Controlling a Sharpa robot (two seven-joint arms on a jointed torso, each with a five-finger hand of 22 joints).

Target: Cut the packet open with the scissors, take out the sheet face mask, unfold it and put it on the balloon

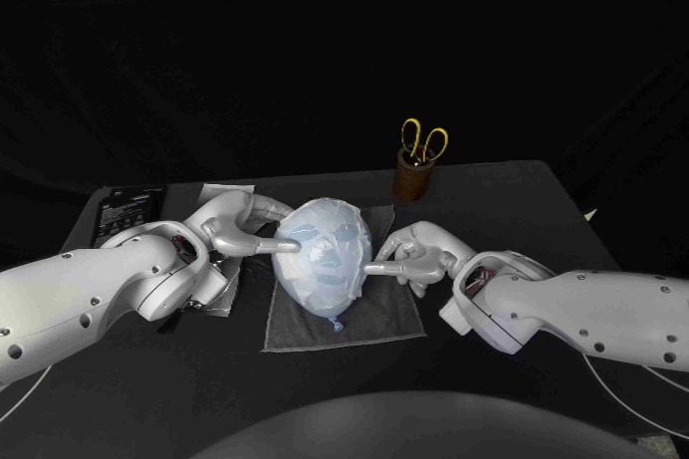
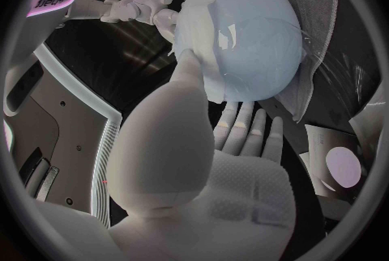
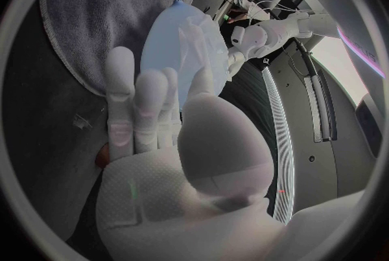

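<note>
A grey cloth [image 1: 387, 325] lay on the black table [image 1: 546, 210] nearest the robot, and on it rested the pale blue balloon [image 1: 328, 295], its knotted end pointing toward the robot. The sheet mask [image 1: 328, 242] was spread over the balloon's upper face, with eye, nose and mouth openings showing.

The left hand [image 1: 237, 235] sat just left of the balloon, fingers apart and gripping the balloon. One fingertip [image 1: 289, 246] pressed the mask's edge against the balloon's side. In the left wrist view, its other fingers [image 2: 243, 128] lay straight beneath the balloon.

The right hand [image 1: 419, 258] mirrored it just right of the balloon, but holding nothing. One fingertip [image 1: 376, 269] touched the mask's right edge, while its remaining fingers [image 3: 142, 105] stood straight and side by side in the right wrist view.

A strip of silvery foil [image 1: 226, 298] showed left of the balloon, beside the cloth and partly under the left forearm. Whether it was the packet could not be told.

Farther left of the balloon, a black card [image 1: 122, 208] carried white lettering too small to read.

Beyond the balloon, near the table's far edge, a brown cup [image 1: 413, 180] stood upright and held the scissors [image 1: 424, 138], yellow handles up, blades down inside it.
</note>
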